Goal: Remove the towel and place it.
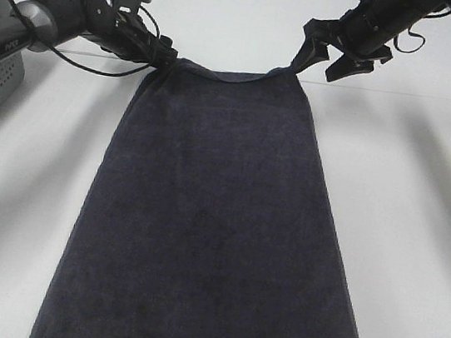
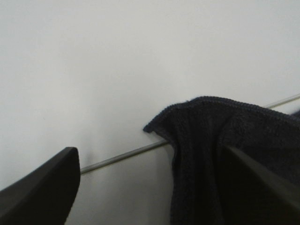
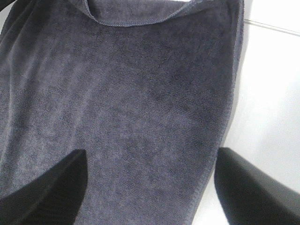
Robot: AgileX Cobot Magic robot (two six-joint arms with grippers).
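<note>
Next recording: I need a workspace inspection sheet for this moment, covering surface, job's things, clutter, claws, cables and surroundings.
Surface: white table, a thin seam line running across its far part.
Job's things: dark towel spread flat lengthwise, far edge slightly bunched between the two corners, near end running out of view.
Clutter: nothing seen on the table besides the towel.
Claws: left claw open at the far left corner, cloth draped against one finger; right claw open over the far right corner.
Cables: black cable looping under the left arm.
Surroundings: grey perforated basket at the left edge; a pale object at the right edge, unclear.
</note>
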